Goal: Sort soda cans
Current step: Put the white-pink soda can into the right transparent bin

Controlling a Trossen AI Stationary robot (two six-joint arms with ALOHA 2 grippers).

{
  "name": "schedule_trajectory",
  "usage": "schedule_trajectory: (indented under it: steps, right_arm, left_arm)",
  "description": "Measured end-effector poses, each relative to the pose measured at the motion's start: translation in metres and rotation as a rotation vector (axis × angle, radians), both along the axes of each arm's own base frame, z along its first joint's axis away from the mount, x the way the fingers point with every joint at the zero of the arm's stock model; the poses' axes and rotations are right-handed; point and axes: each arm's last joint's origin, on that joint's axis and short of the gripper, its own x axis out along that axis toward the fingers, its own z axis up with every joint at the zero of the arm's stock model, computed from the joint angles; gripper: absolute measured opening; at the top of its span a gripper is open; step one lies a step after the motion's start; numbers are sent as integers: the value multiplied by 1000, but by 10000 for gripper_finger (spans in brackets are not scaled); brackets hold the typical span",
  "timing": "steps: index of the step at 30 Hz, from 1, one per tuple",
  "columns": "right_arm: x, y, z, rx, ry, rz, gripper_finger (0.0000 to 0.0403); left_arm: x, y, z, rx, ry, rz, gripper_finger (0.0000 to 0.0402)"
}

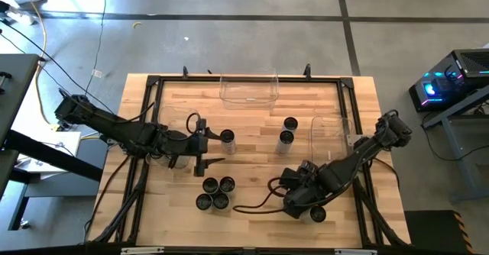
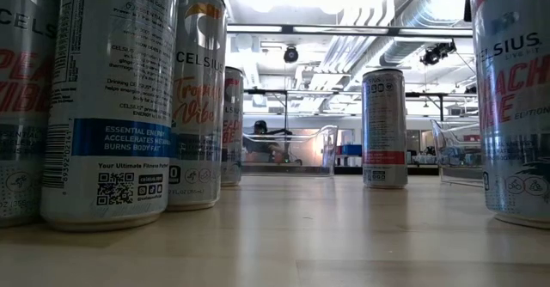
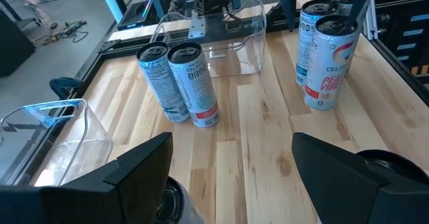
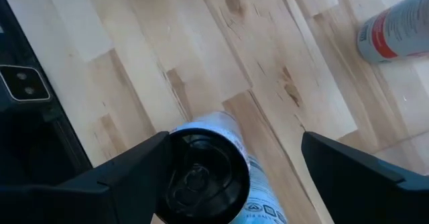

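Glossy printed cylindrical soda cans (image 2: 116, 98) on pale wood-plank table (image 2: 326, 235).

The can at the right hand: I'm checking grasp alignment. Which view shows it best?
Right wrist view: the can sits between the fingers of the open right hand. The high view shows its dark top and part of its side; the other views don't show the alignment as clearly.

4 soda cans (image 1: 215, 193) clustered between arms
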Motion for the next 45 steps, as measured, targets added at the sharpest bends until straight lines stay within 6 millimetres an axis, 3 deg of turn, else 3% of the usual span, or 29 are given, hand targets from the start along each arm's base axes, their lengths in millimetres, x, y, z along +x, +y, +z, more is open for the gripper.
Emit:
schedule_trajectory:
  steps: [5, 14, 31, 45]
  right_arm:
    - [1, -1, 2, -26, -21, -9, 332]
    - [0, 8, 24, -31, -104, 2, 332]
    - [-7, 10, -7, -21, -37, -14, 332]
    - [-5, 12, -9, -11, -54, -3, 332]
  left_arm:
    - [0, 0, 0, 0, 0, 0, 300]
    - [0, 0, 0, 5, -1, 11, 300]
    - [-1, 2, -2, 38, 17, 29, 300]
    - [-1, 2, -2, 40, 17, 34, 300]
